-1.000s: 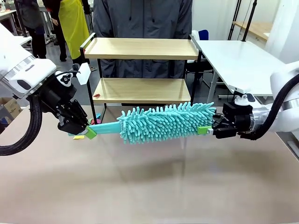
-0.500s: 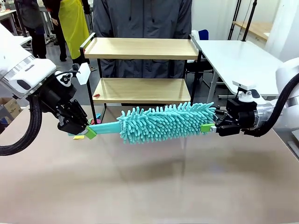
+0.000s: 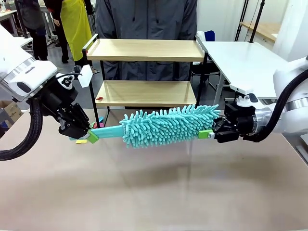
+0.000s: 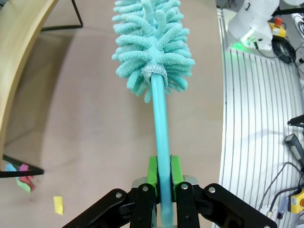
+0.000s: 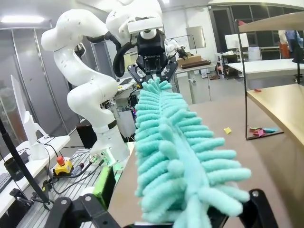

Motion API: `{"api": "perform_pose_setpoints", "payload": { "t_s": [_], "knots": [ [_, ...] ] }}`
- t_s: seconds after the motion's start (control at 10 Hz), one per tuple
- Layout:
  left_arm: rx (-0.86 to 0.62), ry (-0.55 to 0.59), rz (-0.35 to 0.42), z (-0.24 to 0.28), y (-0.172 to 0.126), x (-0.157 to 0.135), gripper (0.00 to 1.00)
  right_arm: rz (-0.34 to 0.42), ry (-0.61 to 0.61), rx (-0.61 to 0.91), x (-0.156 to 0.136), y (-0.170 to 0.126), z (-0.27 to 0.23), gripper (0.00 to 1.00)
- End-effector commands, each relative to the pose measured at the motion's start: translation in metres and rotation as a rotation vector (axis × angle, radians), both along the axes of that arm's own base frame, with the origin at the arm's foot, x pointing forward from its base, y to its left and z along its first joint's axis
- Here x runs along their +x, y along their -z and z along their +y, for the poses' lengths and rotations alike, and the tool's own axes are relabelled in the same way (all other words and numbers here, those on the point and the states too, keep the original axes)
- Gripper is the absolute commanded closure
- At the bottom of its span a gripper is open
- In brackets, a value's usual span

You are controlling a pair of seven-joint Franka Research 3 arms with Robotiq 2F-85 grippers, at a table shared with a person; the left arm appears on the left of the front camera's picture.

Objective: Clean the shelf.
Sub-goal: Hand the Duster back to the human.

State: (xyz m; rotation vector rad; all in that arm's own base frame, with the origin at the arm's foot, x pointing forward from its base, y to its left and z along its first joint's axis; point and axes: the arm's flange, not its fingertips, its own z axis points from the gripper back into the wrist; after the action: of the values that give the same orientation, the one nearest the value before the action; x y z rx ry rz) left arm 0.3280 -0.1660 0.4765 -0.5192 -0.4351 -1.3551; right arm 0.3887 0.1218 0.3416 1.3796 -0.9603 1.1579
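The shelf [image 3: 144, 50] has two boards of pale, smooth, matt wood in a thin black metal frame. The duster [image 3: 168, 126] has a head of soft, shaggy teal chenille cloth and a smooth, slightly glossy teal plastic handle [image 4: 160, 123]. The table [image 3: 154, 192] is a matt, smooth beige surface. The arms wear glossy white plastic shells; the left gripper [image 4: 164, 178] is matt black with green pads [image 4: 152, 170].

Duster [image 3: 168, 126]: turquoise chenille head, same turquoise handle. Shelf [image 3: 144, 50]: light wood boards, black frame. Table [image 3: 144, 187]: beige-brown top. Left gripper [image 3: 91, 136], right gripper [image 3: 206, 134]: black bodies, green pads; arms white. Paper scraps [image 4: 58, 204]: yellow, also pink and teal. Person's jacket [image 3: 144, 19]: dark grey.
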Motion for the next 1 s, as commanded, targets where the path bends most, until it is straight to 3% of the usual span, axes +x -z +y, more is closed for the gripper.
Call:
{"api": "perform_pose_setpoints", "payload": {
  "t_s": [0.0, 0.2, 0.3, 0.4, 0.5, 0.6, 0.7, 0.9],
  "knots": [
    [-0.007, 0.010, -0.006, -0.001, -0.002, -0.002, 0.87, -0.014, 0.001, 0.038, 0.004, -0.003, 0.009, 0.00],
    [-0.007, 0.010, -0.006, -0.001, -0.002, -0.002, 0.87, -0.021, 0.016, 0.053, 0.005, -0.001, 0.009, 0.00],
    [-0.007, 0.010, -0.006, -0.001, -0.002, -0.002, 0.87, -0.024, 0.008, 0.047, 0.005, -0.001, 0.008, 0.60],
    [-0.007, 0.010, -0.006, -0.001, -0.002, -0.002, 0.87, -0.021, 0.008, 0.055, 0.006, -0.002, 0.005, 0.60],
    [-0.007, 0.010, -0.006, -0.001, -0.002, -0.002, 0.87, -0.017, 0.006, 0.066, 0.006, -0.002, 0.003, 1.00],
    [-0.007, 0.010, -0.006, -0.001, -0.002, -0.002, 0.87, -0.011, 0.002, 0.078, 0.006, -0.002, 0.001, 0.65],
    [-0.007, 0.010, -0.006, -0.001, -0.002, -0.002, 0.87, -0.010, 0.002, 0.085, 0.006, -0.002, 0.000, 1.00],
    [-0.007, 0.010, -0.006, -0.001, -0.002, -0.002, 0.87, -0.005, 0.002, 0.095, 0.005, -0.002, -0.002, 1.00]
  ]
}}
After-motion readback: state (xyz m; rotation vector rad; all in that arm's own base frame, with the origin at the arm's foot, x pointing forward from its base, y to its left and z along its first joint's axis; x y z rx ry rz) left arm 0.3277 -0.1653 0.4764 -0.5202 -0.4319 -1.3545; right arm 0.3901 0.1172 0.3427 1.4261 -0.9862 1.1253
